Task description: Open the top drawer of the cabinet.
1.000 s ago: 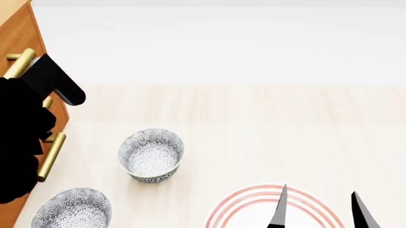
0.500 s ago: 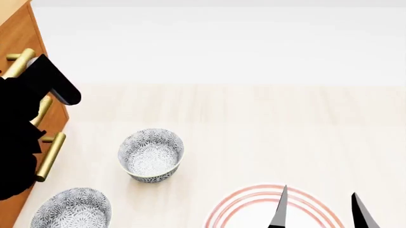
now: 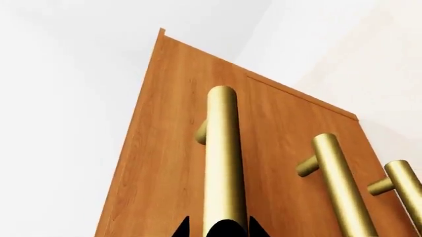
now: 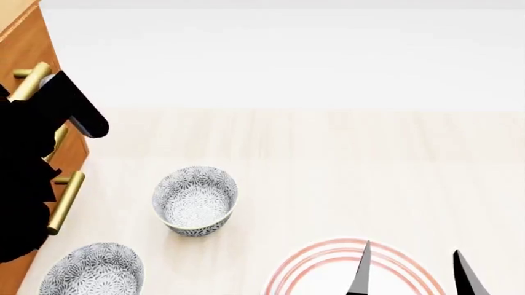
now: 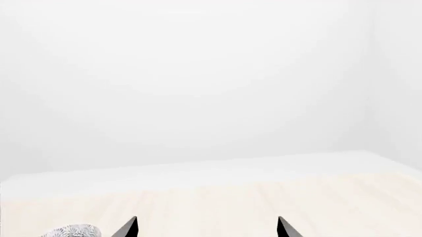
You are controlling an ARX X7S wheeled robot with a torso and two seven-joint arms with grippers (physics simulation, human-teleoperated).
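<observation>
Cabinet stood at far left edge of head view, on pale wood table. L gripper was at top drawer's brass handle, one dark fingertip either side of the bar, closed narrow round it. Two more brass handles sat just beside. R gripper hung over red-ringed plate, fingers apart, holding nothing. Two patterned bowls stood near the cabinet, well apart from the plate
</observation>
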